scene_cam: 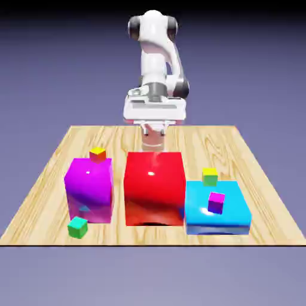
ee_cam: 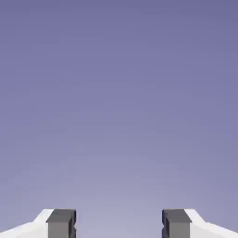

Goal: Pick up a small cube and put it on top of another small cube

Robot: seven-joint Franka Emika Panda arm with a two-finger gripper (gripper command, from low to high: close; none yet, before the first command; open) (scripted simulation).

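Observation:
The small green cube (scene_cam: 77, 227) lies on the wooden table (scene_cam: 42, 197) near its front edge, just in front of the big magenta block (scene_cam: 89, 188). My gripper (scene_cam: 153, 132) hangs behind the big red block (scene_cam: 153, 185), far from the green cube. In the hand view the gripper (ee_cam: 119, 224) is open; its grey fingertips (ee_cam: 61, 223) stand wide apart with only the blue-violet backdrop between them. Other small cubes show: a yellow-green one (scene_cam: 210, 176) at the back of the cyan block (scene_cam: 230, 216), a purple one (scene_cam: 216, 202) on that block, and an orange-yellow one (scene_cam: 98, 154) at the magenta block's top.
Three big glossy blocks stand in a row across the table's front half: magenta at the exterior view's left, red in the middle, the low cyan one at its right. The red block hides the table right below my gripper.

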